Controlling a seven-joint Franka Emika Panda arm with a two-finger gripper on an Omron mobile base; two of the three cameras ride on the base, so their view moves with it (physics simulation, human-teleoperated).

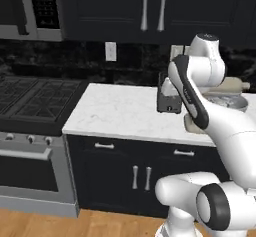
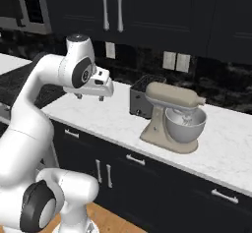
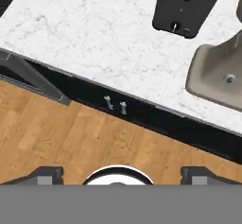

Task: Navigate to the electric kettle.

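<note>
Arm tucked high for driving; fingers [image 3: 118, 173] spread apart, grasping nothing. Counter [image 2: 98, 116] carries toaster [image 2: 140, 99] and mixer [image 2: 174, 116]; base must drive on to find the kettle.

My claw [image 2: 93, 97] hangs above the front edge of the bench [image 1: 120, 111], with bare marble to its left as far as the stove [image 1: 30, 101]. The toaster [image 2: 140, 99] and stand mixer [image 2: 174, 121] block the right side. Upper cabinets [image 2: 147, 11] limit overhead room.
</note>
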